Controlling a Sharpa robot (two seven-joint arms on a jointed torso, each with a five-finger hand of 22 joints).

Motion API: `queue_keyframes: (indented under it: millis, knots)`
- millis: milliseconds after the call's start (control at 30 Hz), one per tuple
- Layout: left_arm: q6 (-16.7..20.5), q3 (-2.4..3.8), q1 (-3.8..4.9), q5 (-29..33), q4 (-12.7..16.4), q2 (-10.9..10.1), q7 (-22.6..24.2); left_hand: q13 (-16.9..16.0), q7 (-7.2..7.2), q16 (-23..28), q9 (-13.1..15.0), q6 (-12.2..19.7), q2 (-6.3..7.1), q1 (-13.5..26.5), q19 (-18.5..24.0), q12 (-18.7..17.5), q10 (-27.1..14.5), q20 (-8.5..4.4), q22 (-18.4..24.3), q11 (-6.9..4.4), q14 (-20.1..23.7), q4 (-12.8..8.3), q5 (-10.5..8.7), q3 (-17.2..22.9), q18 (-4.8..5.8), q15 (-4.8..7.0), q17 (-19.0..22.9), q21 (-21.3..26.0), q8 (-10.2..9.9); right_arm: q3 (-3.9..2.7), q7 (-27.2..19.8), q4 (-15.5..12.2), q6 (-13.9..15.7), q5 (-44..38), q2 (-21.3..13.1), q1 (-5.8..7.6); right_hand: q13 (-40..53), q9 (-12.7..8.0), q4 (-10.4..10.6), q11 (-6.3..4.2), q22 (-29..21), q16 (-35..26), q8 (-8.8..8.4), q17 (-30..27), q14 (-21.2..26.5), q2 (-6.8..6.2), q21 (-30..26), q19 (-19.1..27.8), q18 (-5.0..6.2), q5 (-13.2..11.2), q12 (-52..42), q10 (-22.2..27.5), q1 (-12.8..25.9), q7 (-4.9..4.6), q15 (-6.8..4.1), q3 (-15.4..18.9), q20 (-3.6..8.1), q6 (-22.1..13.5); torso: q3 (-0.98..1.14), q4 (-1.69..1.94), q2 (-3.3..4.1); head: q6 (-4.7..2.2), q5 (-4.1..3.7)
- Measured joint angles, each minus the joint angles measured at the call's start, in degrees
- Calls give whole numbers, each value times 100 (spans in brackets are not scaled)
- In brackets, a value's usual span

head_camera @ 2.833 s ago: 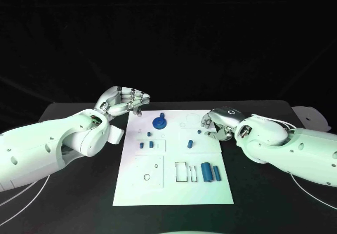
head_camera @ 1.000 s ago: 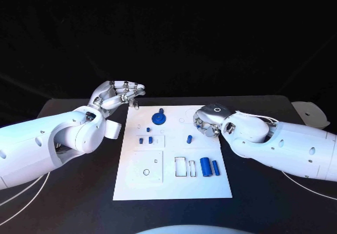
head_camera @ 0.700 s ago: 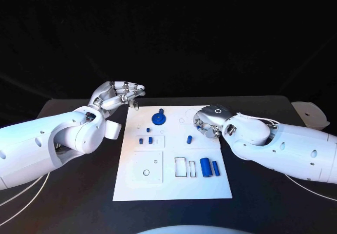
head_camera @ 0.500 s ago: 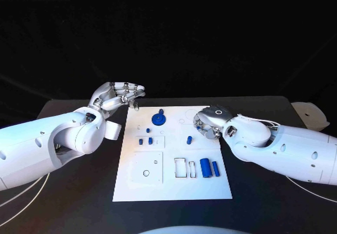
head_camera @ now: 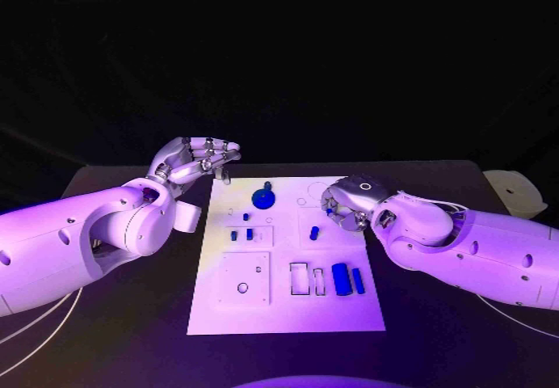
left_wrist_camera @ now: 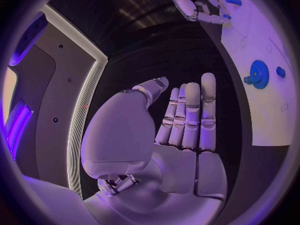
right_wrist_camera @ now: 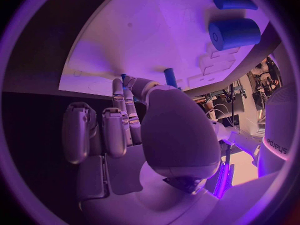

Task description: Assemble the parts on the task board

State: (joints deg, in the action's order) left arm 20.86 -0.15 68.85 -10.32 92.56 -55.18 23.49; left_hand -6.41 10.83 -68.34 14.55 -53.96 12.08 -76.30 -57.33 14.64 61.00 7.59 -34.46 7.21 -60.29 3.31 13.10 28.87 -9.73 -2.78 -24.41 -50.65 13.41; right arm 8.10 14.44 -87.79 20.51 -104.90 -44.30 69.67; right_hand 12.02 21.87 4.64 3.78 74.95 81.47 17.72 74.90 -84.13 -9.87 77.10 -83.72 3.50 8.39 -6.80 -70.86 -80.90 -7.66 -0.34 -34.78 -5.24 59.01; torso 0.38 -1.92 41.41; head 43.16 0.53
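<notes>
Left hand: raised above the desk just past the task board's far left corner, fingers together and bent, nothing in them.
Right hand: low over the board's right edge, fingers curled in; whether it pinches anything I cannot tell.
Task board: mid-desk, between both arms.
Blue gear: far end of board.
Blue cylinders: near right.

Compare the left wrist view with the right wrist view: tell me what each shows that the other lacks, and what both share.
Left wrist view alone: the left hand, fingers bent and holding nothing, and the blue gear on the board. Right wrist view alone: the thick blue cylinder and the slim blue rod beside it. Both share the white board and the right hand, which reaches over the board.
</notes>
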Motion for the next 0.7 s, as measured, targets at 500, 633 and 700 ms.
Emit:
queue_keyframes:
  millis: [500, 633, 700]
  knots:
    - [40, 0, 0, 17, -27, 1, -1, 5, 0, 7, 0, 0, 0, 0, 20, 0, -42, 20, 11, -1, 32, -15, 0, 15, 0, -8, 13, 20, 0, -93, -25, -769, 210, 90, -413, 46, -6, 0, -15, -18, -1, 0, -2, 4, 0, -1, 26, 0, 0, -12, 7, -20, 0, 19, 0, 16, 0, 25, -2, -3, -2, -25, 36]
    - [48, -1, 0, 25, -52, 16, 1, 5, 0, 29, 0, 0, -43, -63, 20, 0, -50, 20, 10, 7, 63, -50, 28, 52, 0, -22, 23, 19, 0, -105, -66, -1105, 286, 114, -441, 47, -7, -1, -15, -18, -1, 0, -5, 4, 0, -1, 46, 0, 0, -12, 7, -20, 0, 19, 0, 17, 0, 25, -2, -8, -9, -44, 104]
    - [49, -1, 0, 29, -71, 32, 3, 5, 0, 29, 0, 0, -58, -111, 20, 0, -50, 20, 10, 7, 93, -78, 57, 111, 0, -11, 32, 19, 0, -110, -92, -1228, 326, 120, -419, 47, -3, -1, -16, -18, -2, 0, -8, 4, 0, -2, 62, 0, 1, -12, 28, -20, 0, 19, 0, 16, 0, 24, -2, -6, -12, -55, 144]
